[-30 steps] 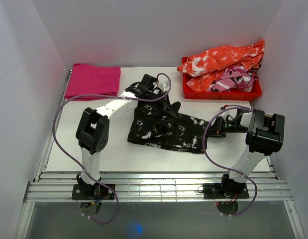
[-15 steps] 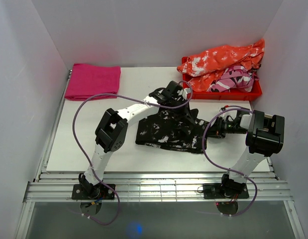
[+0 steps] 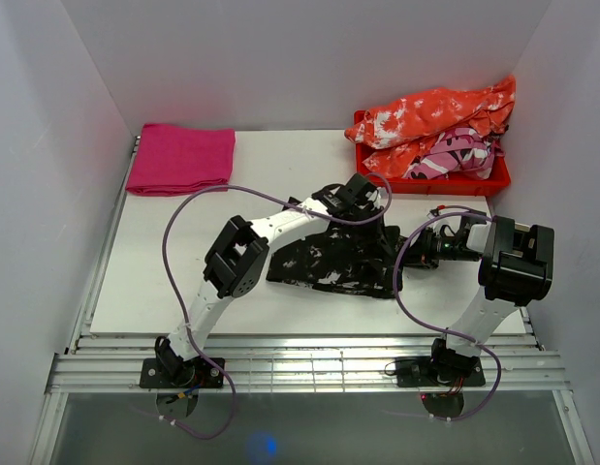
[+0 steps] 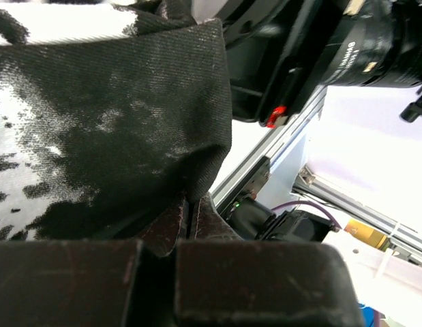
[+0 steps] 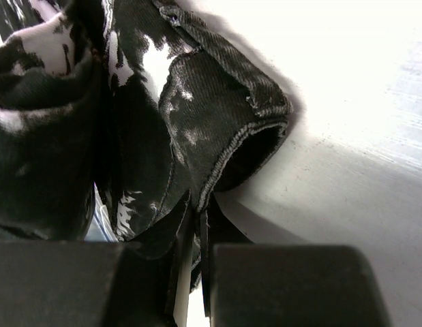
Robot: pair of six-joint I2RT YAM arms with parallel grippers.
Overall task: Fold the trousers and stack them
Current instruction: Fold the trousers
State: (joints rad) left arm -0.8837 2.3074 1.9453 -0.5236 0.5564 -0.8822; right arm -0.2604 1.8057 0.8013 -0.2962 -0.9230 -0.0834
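Top external view showed the trousers (image 3: 333, 263) bunched in a dark heap on the worktop (image 3: 173, 276), right of centre, between the two arms. The left pincer (image 4: 189, 206) was closed tight on a fold of the black, white-splotched fabric, which draped across its wrist view. From above, it sat over the far right part of the heap. The right pincer (image 5: 198, 204) was likewise clamped on the cloth, beside a hemmed opening at the heap's right edge, low to the worktop. A folded magenta cloth (image 3: 180, 158) lay at the far left corner. A red bin (image 3: 435, 184) at the far right held an orange-and-white garment (image 3: 430, 114) and a pink-patterned one (image 3: 462, 150).
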